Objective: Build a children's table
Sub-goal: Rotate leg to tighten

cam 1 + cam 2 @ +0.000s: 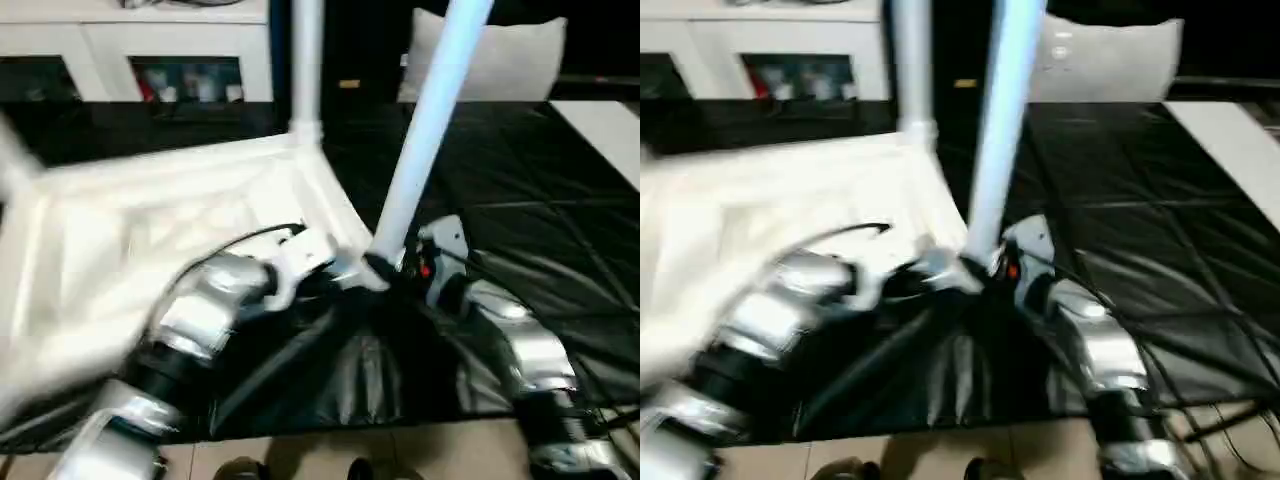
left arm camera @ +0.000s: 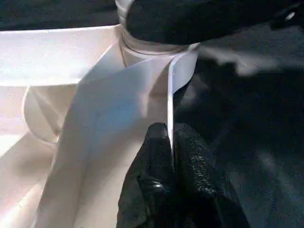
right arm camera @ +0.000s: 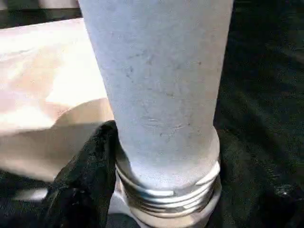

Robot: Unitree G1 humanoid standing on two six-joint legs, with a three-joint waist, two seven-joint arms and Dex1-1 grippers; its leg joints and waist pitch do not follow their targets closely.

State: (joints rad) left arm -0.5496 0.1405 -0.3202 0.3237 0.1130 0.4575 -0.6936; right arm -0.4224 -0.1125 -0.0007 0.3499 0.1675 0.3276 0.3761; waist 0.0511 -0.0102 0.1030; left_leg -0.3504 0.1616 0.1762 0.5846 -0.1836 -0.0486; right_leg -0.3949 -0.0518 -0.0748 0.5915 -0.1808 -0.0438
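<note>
The table top (image 1: 170,230) is lying underside up on your worktop (image 1: 540,220), filling its left half. One leg (image 1: 306,60) is standing upright in the far corner socket. A second leg (image 1: 425,130) is leaning at the near corner, collar down. Your left pincer (image 2: 170,156) is pinching the top's edge there; your right pincer (image 1: 395,268) is sitting at the collar. A cabinet (image 1: 130,50) is standing behind the worktop.

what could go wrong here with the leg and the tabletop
The leg leans, so its threaded collar may cross-thread in the corner socket. The left gripper pinches only the thin rim of the tabletop, which might slip. The right gripper grips the leg low, so its top could swing.
</note>
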